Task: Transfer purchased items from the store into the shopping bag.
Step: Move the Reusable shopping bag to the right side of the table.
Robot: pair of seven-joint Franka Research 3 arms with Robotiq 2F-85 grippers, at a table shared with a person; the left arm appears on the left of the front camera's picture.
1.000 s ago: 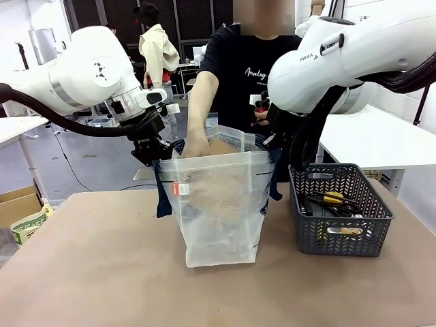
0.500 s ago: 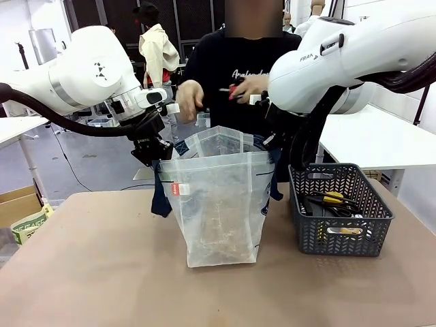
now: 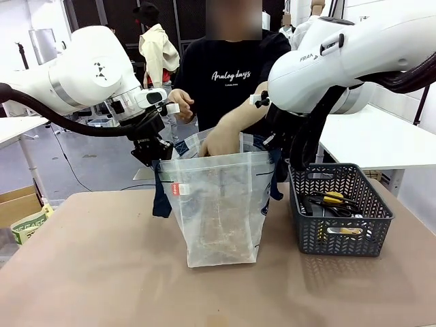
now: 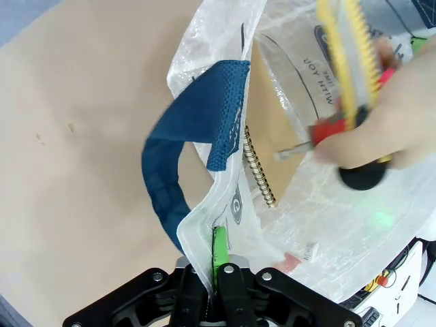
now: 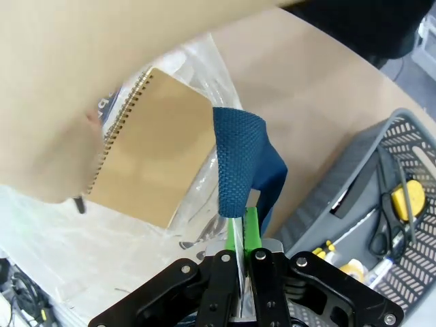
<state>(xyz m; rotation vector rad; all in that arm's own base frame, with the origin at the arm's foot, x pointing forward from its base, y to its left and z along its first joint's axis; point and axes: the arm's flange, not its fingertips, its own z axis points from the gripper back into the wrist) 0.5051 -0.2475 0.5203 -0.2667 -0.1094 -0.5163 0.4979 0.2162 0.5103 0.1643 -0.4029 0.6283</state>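
The translucent shopping bag [image 3: 218, 204] stands upright at mid table, its mouth held apart. My left gripper [image 3: 154, 154] is shut on the bag's left rim beside a navy handle [image 4: 191, 150]; my right gripper [image 3: 272, 146] is shut on the right rim by the other handle [image 5: 245, 163]. A person's hand [image 3: 219, 142] dips into the mouth, holding a yellow, black and red tool [image 4: 349, 65]. A tan spiral notebook [image 5: 150, 163], one of the purchased items, lies inside the bag. In the wrist views the green pads [image 4: 219, 246] press on the plastic rim [image 5: 240, 235].
A dark grey lattice basket [image 3: 340, 240] sits right of the bag, holding scissors and yellow-handled things [image 3: 332, 199]. The person stands at the far side. A cardboard box [image 3: 17, 203] and a green-white packet [image 3: 27, 226] lie off the table's left edge. Bare tabletop [image 3: 88, 272] lies in front.
The person's hand came out of the bag, took a red-handled tool in front of the chest, and now lowers it into the bag's mouth. Both grippers stayed put.
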